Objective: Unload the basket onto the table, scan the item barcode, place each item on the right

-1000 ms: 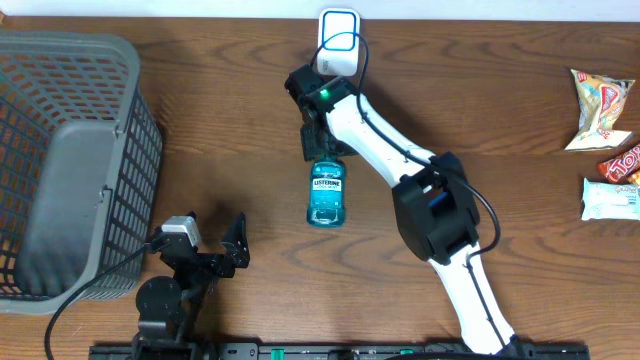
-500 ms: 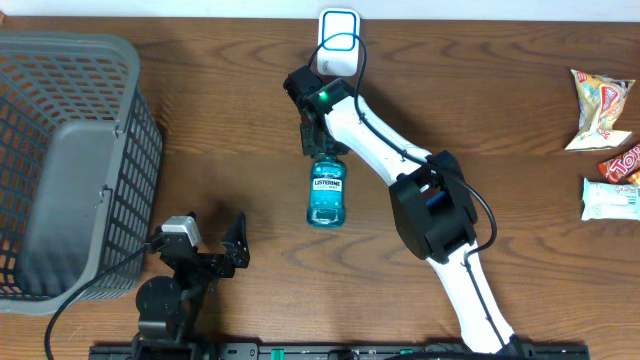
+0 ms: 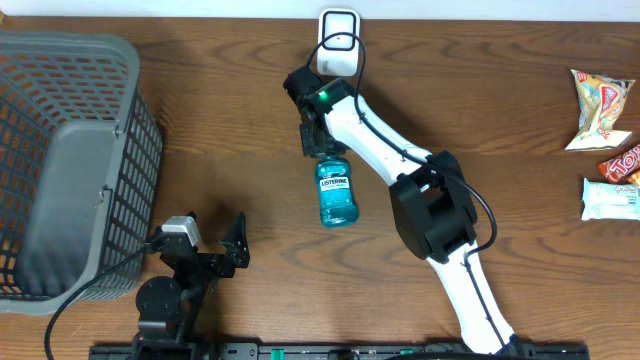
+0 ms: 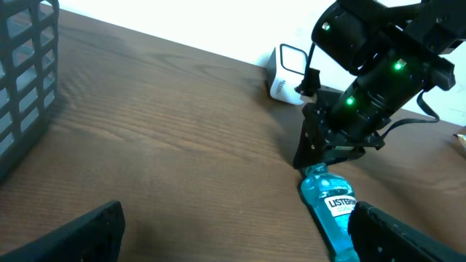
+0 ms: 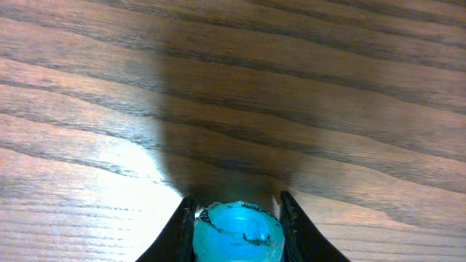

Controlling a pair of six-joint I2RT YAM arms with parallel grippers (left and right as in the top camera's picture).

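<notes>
One mouthwash bottle (image 3: 337, 195) is lying flat mid-surface, cap end toward the white scanner (image 3: 340, 40). The right tool (image 3: 320, 150) is clamped on its neck, fingers snug on either side. It looks full of blue liquid, so I'd guess heavy-ish, rigid and slick. Held by the neck, the body might swing, so the waist seems a safer spot. The left tool (image 4: 240, 240) is spread wide, holding nothing. Grey basket (image 3: 130, 70) on the left: nothing inside that I can spot.

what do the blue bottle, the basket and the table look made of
blue bottle: probably tinted clear plastic, glossy, see-through body.
basket: grey moulded plastic, matte, open lattice walls.
table: wood or wood-look laminate, brown grain lines, soft sheen.
</notes>
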